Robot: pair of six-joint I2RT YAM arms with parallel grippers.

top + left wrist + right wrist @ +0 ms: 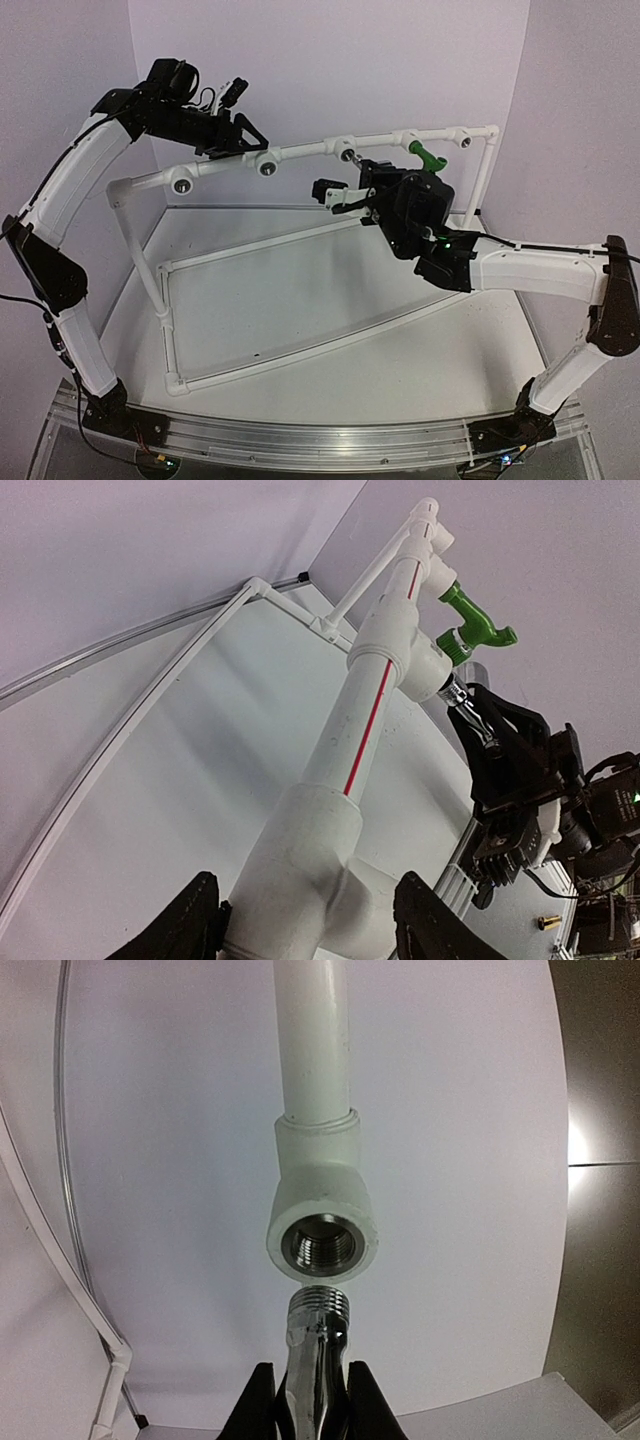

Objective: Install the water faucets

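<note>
Right gripper (308,1385) pinches chrome faucet (316,1345), its threaded end lined up just short of the open socket (322,1247) on the pipe rail (312,1040), ready for screwing in. Left gripper (310,920) is part open at the rail further along. Green faucet (428,157) is already mounted on the rail.

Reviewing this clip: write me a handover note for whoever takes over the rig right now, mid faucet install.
Left gripper: part open at the white pipe by a fitting.
Right gripper: shut on the chrome faucet. Its threaded end is lined up with the threaded socket and sits just short of it, not screwed in.
Done: the green faucet is in its fitting, farther along the same pipe.
Left to do: probably seat the chrome faucet's thread in the socket, turn it in, then release the right gripper.
</note>
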